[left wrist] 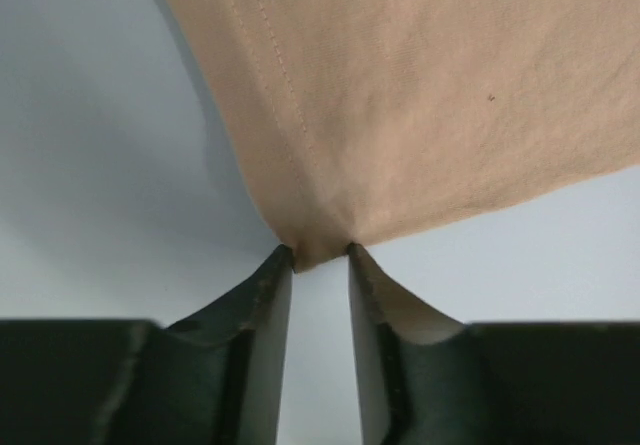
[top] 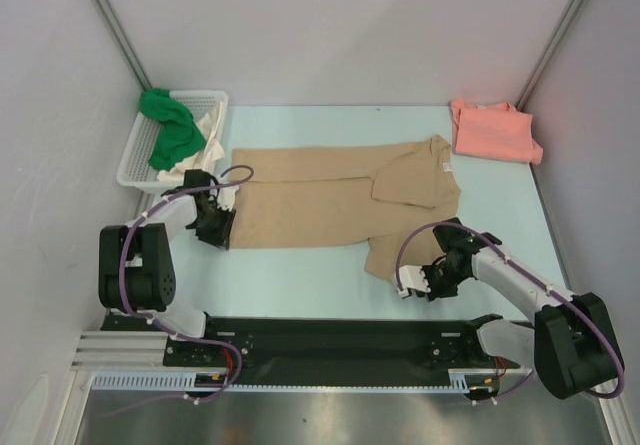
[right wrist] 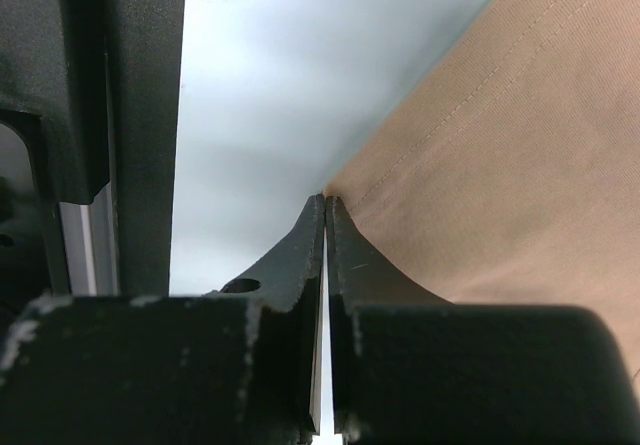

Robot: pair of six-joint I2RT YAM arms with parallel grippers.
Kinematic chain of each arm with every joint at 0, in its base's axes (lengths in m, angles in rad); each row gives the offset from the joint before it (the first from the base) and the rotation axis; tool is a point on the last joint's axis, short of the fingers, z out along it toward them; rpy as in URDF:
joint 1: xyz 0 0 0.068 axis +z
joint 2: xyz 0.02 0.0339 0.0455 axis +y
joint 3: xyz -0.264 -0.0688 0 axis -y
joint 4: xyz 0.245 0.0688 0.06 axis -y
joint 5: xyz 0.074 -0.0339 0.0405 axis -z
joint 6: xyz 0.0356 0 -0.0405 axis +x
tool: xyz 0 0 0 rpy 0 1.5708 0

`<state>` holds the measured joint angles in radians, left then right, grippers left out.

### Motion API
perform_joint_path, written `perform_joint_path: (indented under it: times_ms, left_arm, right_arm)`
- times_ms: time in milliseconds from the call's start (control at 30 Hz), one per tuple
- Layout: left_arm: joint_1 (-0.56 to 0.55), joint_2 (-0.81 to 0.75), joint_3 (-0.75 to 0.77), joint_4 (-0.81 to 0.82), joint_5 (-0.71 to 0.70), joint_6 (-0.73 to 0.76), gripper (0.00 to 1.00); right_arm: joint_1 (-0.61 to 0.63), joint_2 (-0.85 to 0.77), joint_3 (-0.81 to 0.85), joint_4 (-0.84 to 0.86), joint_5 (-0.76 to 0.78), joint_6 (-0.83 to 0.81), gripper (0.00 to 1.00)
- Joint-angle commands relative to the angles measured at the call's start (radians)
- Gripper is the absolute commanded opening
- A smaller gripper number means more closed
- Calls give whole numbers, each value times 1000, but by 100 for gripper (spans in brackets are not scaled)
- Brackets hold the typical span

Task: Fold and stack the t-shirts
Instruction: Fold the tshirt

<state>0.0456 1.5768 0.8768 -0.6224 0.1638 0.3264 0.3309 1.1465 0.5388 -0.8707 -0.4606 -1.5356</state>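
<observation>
left gripper point(left wrist: 320, 255): we're seeing it standing partway open, tan t-shirt point(left wrist: 420, 95) corner sitting between its tips
right gripper point(right wrist: 327, 200): we're seeing it pressing fully closed, pinching the tan t-shirt's edge
tan t-shirt: lying spread out ahead of both claws, its edge touching right gripper's tips

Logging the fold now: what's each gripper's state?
Left gripper: fingers open around the tan t-shirt corner.
Right gripper: closed on its edge, holding it.

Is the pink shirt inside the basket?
No, the pink shirt lies on the table at its far right corner, while the basket at the far left holds a green shirt.
</observation>
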Motion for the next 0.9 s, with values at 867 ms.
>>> perform_joint_path:
  times_ms: [867]
  left_arm:
    - [-4,-83,228,-119,19,66,0]
  right_arm:
    - [-174,-120,484,222,-73,672,0]
